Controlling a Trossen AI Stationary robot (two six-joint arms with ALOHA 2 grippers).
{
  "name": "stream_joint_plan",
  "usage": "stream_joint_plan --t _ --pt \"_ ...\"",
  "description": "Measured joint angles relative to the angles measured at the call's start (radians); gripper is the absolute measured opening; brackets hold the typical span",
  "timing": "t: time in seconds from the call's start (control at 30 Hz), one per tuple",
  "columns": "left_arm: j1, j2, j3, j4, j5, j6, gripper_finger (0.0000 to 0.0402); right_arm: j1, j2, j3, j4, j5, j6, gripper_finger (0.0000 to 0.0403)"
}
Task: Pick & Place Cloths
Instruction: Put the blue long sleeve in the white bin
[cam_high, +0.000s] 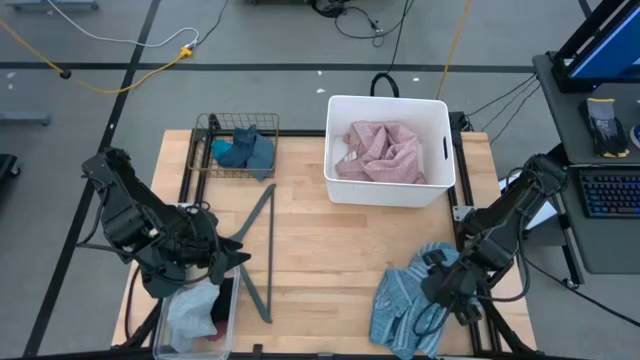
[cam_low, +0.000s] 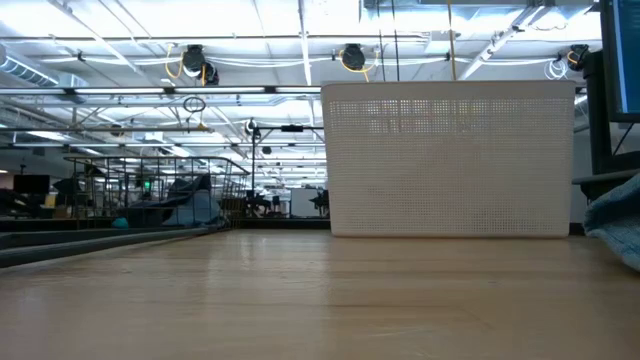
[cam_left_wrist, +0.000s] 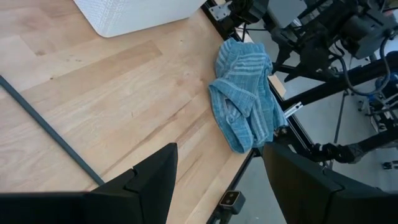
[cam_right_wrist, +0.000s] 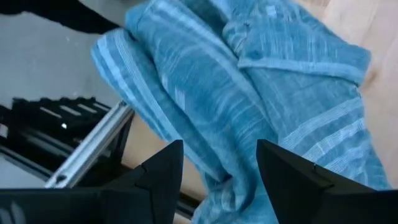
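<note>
The blue striped cloth (cam_high: 405, 305) lies crumpled on the table's near right corner, and one part of it hangs over the table's edge (cam_left_wrist: 249, 134). My right gripper (cam_high: 440, 290) is open just over it, and the striped cloth (cam_right_wrist: 249, 93) fills its wrist view beyond the fingers. My left gripper (cam_high: 235, 258) is open and empty at the near left, beside a clear bin (cam_high: 232, 300) that holds a pale grey-blue cloth (cam_high: 190, 312). A pink cloth (cam_high: 385, 150) lies in the white basket (cam_high: 440, 185). Teal and dark blue cloths (cam_high: 245, 150) sit in a wire basket (cam_high: 205, 125).
A grey plastic hanger (cam_high: 262, 240) lies on the table between the bin and the table's middle. Bare wood stretches between the hanger and the striped cloth. In the low view the white basket (cam_low: 450, 160) stands at the far side. The striped cloth (cam_low: 615, 225) shows at that view's right edge.
</note>
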Motion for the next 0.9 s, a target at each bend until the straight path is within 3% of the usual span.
stream_joint_plan --t 0.3,0.57,0.9 --pt "0.000 0.000 0.000 -0.010 0.000 0.000 0.0244 0.013 0.010 -0.044 -0.013 0.066 -0.008 0.0196" --pt "0.000 0.000 0.000 -0.012 -0.001 0.000 0.0244 0.013 0.092 -0.185 0.053 0.106 -0.085 0.0196" --pt "0.008 0.000 0.000 -0.013 -0.001 -0.003 0.0244 0.011 0.231 -0.436 0.369 0.154 -0.003 0.0196"
